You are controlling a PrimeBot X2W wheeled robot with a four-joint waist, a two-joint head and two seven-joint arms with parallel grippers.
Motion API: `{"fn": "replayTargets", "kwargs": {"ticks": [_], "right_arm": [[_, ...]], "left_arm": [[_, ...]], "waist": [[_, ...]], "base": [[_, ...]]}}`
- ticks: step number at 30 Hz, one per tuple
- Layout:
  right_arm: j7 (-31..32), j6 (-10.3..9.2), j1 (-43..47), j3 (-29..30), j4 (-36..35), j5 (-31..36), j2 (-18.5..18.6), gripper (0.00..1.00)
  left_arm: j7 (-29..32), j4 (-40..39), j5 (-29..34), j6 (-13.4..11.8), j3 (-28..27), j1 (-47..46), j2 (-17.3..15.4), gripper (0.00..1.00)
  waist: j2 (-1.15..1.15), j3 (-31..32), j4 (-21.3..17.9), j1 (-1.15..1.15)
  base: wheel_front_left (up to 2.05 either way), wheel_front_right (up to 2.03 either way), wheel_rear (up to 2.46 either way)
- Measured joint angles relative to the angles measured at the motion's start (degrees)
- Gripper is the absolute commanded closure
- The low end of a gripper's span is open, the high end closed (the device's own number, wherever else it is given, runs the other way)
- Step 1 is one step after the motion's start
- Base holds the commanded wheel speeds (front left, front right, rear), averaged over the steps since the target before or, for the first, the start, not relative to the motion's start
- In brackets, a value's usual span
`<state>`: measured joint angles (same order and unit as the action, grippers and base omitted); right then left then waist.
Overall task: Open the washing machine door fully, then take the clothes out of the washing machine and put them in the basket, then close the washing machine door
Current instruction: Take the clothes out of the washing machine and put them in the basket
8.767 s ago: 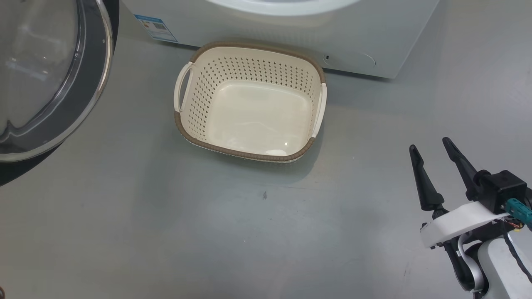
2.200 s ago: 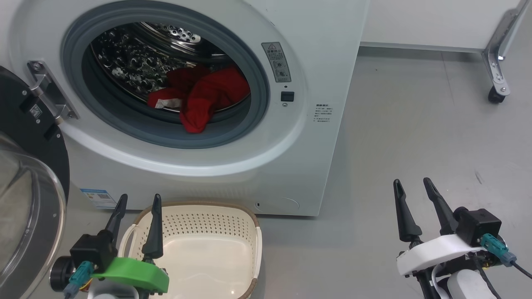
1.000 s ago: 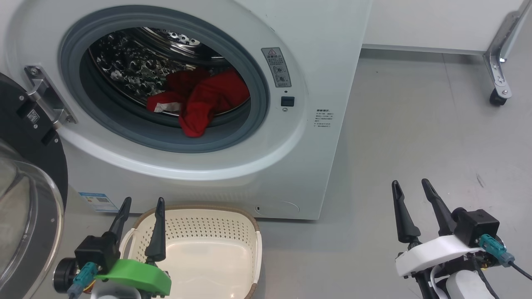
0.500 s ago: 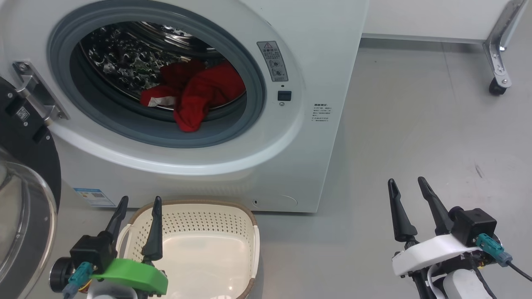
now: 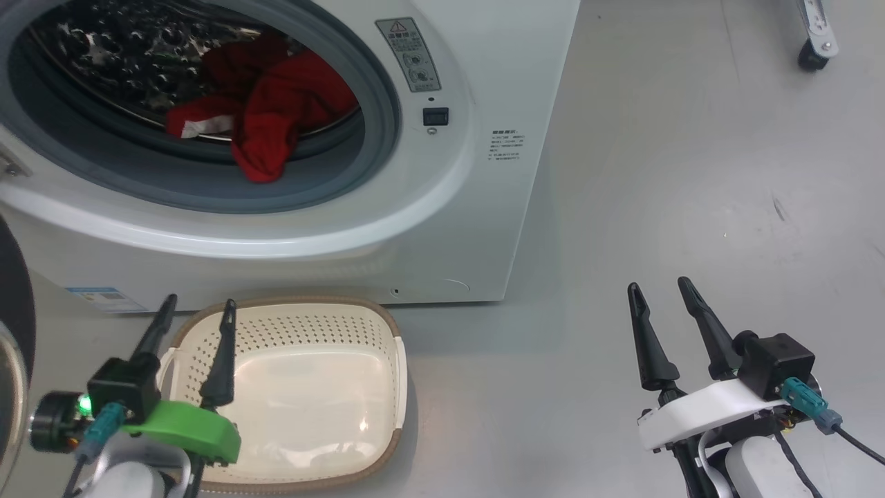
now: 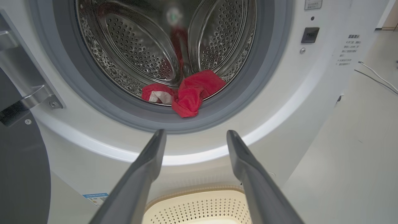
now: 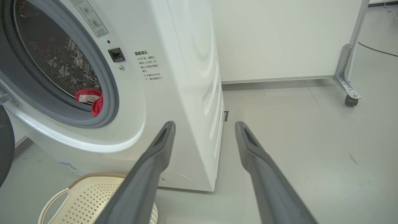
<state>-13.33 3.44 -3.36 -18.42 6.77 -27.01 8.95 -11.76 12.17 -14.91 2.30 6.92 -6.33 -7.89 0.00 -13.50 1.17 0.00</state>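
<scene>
Whole task: by my reading the first step is done, since the drum mouth stands clear. Taking the clothes out, filling the basket and closing the door are all left.
Washing machine (image 5: 484,228): white front-loader, rising ahead of both pairs of fingers. Its round opening lies straight beyond the left fingertips and off to the left of the right ones.
Washing machine door (image 6: 21,174): swung out on its metal hinge (image 6: 34,96), to the left of the left fingers. It looks fully open, though little of it is in frame.
Steel drum (image 6: 140,53): perforated, ringed by a grey rubber seal (image 5: 379,131), up and beyond the left fingertips.
Basket (image 5: 297,332): cream with a brown rim, empty, on the grey floor (image 5: 691,173) against the machine's foot. It sits under and just right of the left fingers.
Clothes (image 5: 276,104): bright red bundle at the drum's front lip, one fold hanging onto the seal, well beyond the left fingertips and untouched.
Left gripper (image 5: 199,300): fingers spread wide, holding nothing, pointing at the opening.
Right gripper (image 5: 658,282): fingers spread wide, holding nothing, over bare floor to the right of the machine.
Warning sticker (image 5: 408,55): grey, with a red triangle. Its text is too small to read.
Printed notice (image 5: 506,144): a few lines of Chinese characters right of the black latch slot (image 5: 433,116), not legible to me.
Blue sticker (image 5: 104,299): low on the front, just left of the left fingertips, print unreadable.
Garment label (image 5: 207,126): white, no writing made out.
Brand: none visible.
</scene>
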Motion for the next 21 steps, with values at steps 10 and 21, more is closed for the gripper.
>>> {"fn": "replayTargets", "kwargs": {"ticks": [10,21], "right_arm": [[0.0,1.04,-3.91,-1.71,-1.12,0.01,-1.56,0.0],[-0.09,1.99,-8.88,-3.23,-0.91,0.0,-3.25,0.0]], "left_arm": [[7.09,-1.01,1.16,-1.58,-3.97,-12.2,-5.27,0.0],[16.49,3.61,6.0,-3.78,-6.34,-24.83,-14.14,0.0]], "waist": [[0.0,-7.2,-4.95,0.0],[0.0,-14.53,-10.74,0.0]], "base": [[0.0,0.0,0.0],[0.0,0.0,0.0]]}}
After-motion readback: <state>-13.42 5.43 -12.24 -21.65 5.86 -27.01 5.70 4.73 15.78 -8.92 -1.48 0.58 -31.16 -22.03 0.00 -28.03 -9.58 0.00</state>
